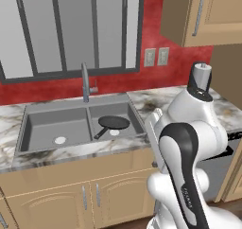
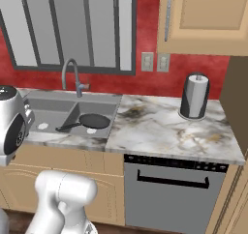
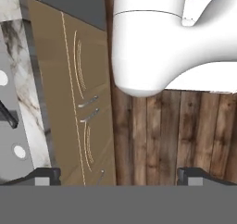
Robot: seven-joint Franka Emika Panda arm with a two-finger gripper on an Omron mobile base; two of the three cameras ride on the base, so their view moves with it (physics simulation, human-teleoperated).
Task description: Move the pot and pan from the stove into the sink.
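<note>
The dark frying pan (image 1: pixel 113 123) lies flat in the right basin of the grey double sink (image 1: pixel 52 124), its long black handle pointing toward the front left. From the other side, the pan (image 2: pixel 94 121) rests in the sink (image 2: pixel 48 113) basin nearer the counter. In the hand view my gripper (image 3: pixel 119 176) is open, with nothing between its two widely spaced fingertips (image 3: pixel 46 174). It looks down over the cabinet fronts and wooden floor, with the sink (image 3: pixel 9 140) at the left edge. The pot and the stove are out of view.
A curved faucet (image 1: pixel 85 81) stands behind the sink. A paper towel roll (image 2: pixel 194 96) stands at the back of the marbled counter (image 2: pixel 160 126). A dishwasher (image 2: pixel 169 189) sits below the counter, and wooden cabinet doors (image 1: pixel 94 195) are under the sink.
</note>
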